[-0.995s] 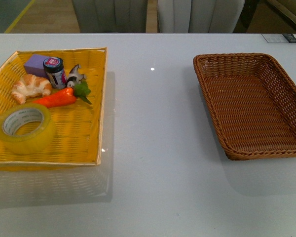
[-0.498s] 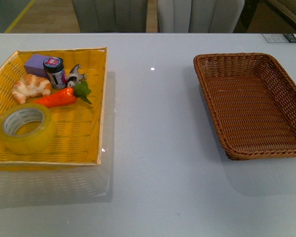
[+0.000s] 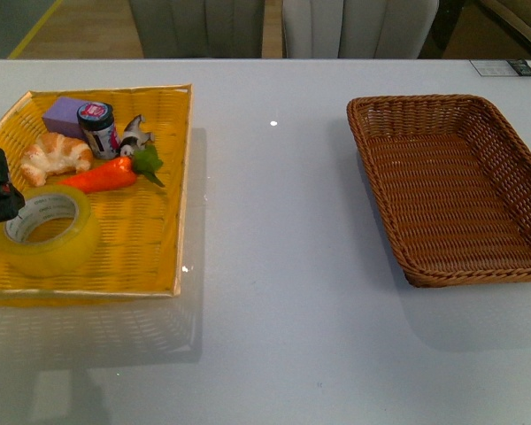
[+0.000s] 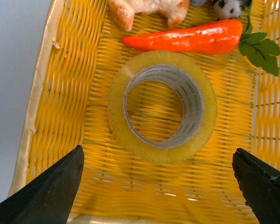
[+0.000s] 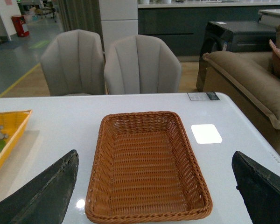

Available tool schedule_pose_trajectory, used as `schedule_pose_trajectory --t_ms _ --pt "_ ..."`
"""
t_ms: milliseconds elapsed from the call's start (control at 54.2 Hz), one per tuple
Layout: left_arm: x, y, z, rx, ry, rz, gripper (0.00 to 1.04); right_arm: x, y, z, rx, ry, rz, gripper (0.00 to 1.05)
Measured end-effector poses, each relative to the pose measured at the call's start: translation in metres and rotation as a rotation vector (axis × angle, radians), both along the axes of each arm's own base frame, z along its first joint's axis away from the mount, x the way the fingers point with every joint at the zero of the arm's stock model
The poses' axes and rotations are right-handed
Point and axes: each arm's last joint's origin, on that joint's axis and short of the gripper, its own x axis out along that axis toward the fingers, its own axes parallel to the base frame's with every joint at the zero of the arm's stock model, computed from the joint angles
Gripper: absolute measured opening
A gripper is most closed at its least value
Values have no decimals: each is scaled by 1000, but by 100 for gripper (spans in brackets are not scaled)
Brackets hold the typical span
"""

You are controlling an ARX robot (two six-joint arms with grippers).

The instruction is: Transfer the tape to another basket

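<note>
The pale counter is seen nearest, bare along its front edge. On its left part a flat yellow basket is set. On its right part, well apart from the yellow basket, is the brown basket, in which nothing is seen.

The tape is found in the near left part of the yellow basket, laid flat with its core opening turned upward. The left tool is held over it with its fingers spread wide. In the left wrist view one finger is seen on either side of the roll, clear of it, and nothing is gripped. In the front view only a black part of this tool is caught at the left edge, overlapping the roll's left rim.

Just behind the tape a carrot is laid, and a croissant lies beside it. Farther back a small dark jar, a black-and-white figure and a purple block are grouped.

The right tool is shown only in the right wrist view, released and empty, with the brown basket framed between its fingers. Beyond the counter two grey chairs are seen.
</note>
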Motion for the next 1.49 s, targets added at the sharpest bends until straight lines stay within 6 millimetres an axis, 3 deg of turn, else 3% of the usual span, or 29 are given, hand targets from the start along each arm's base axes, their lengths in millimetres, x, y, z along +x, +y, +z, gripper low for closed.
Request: schedule_pose_trajectory --t_ms 608,885,1088,1272,1346,1493 --pt "41 13 -47 -23 106 65 96 0 0 0 0 0 0 96" --pt "50 10 -57 -7 121 64 95 0 0 0 0 0 0 96" --pt "55 3 -57 23 127 62 53 0 0 0 0 0 0 96" --pt "54 2 -58 22 135 68 25 0 0 0 0 0 0 96" --pt "53 1 -57 11 134 63 16 0 0 0 0 0 0 96" --pt "45 0 -49 -4 124 60 15 0 0 0 0 0 0 96"
